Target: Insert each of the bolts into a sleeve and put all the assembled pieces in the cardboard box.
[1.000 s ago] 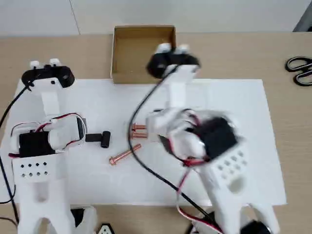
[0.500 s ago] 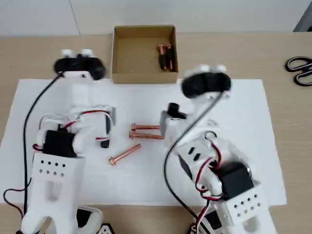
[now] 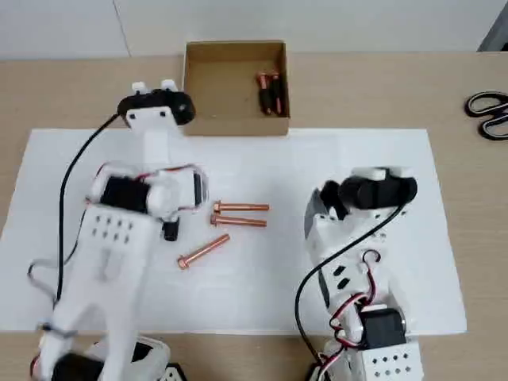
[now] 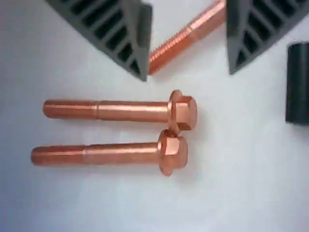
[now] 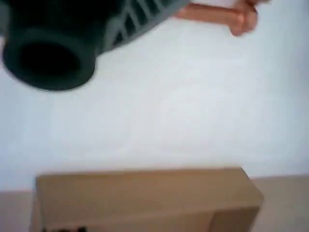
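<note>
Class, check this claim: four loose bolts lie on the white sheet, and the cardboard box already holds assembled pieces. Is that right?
No. The high view shows three loose bolts on the sheet, not four. The box does already hold assembled pieces.

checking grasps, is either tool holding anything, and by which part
Right tool holds a black sleeve by its side wall; left tool is open and empty.
</note>
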`<state>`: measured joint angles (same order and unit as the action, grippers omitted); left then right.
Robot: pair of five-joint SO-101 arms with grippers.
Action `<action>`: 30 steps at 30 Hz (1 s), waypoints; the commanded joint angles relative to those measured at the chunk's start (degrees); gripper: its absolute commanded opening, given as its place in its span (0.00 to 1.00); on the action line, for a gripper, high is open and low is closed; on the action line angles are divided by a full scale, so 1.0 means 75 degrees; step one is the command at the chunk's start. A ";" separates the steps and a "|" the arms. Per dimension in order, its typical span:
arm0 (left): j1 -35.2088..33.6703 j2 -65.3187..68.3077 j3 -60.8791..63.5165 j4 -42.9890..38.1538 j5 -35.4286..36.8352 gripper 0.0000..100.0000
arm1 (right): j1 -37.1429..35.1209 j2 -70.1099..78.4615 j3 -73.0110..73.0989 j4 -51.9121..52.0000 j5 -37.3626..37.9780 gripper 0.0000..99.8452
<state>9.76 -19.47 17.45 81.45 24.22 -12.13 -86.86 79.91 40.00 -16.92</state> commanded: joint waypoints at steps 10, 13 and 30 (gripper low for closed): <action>0.1114 0.2614 -0.3065 0.1313 0.4021 0.11 | 0.0064 -0.1260 0.0949 -0.0135 0.0070 0.00; 0.1137 0.2696 -0.3065 0.1219 0.5861 0.11 | 0.0064 -0.1237 0.0961 -0.0135 0.0082 0.00; 0.0809 0.4349 -0.3253 -0.0293 0.9342 0.11 | 0.0041 -0.1284 0.1242 0.0662 0.0082 0.00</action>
<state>15.56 13.58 -3.47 79.69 92.88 -12.22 -95.56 89.49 44.92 -16.92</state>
